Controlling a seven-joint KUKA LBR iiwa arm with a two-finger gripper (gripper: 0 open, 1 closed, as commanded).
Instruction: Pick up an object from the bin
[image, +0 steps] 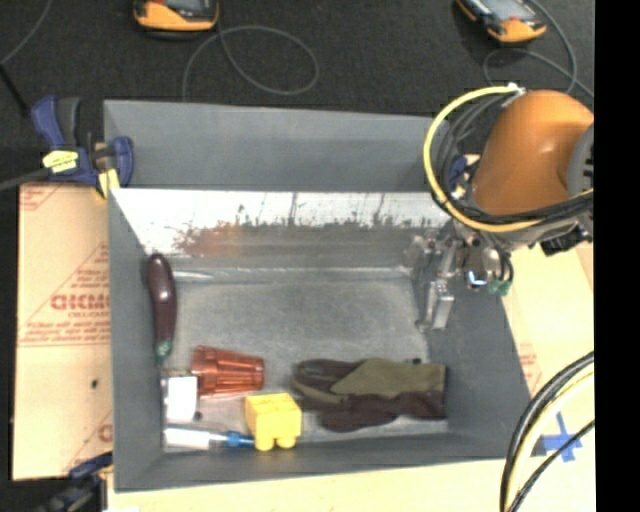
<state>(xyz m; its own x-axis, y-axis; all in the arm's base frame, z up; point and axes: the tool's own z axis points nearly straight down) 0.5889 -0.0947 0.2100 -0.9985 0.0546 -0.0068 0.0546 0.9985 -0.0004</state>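
Note:
My gripper (436, 300) hangs at the right side of the bin, near the right wall and back from the front. Just in front of it lies a dark brown and olive glove (370, 395), flat on the bin floor at the front right. The gripper is apart from the glove, over bare floor behind its right end. A yellow block (272, 420) sits to the left of the glove near the front wall.
At the front left lie a ribbed orange piece (228, 370), a small white box (181, 398) and a white pen with a blue tip (205, 438). A dark maroon handle (160, 300) lies along the left wall. The arm's orange cover and cables overhang the right rim.

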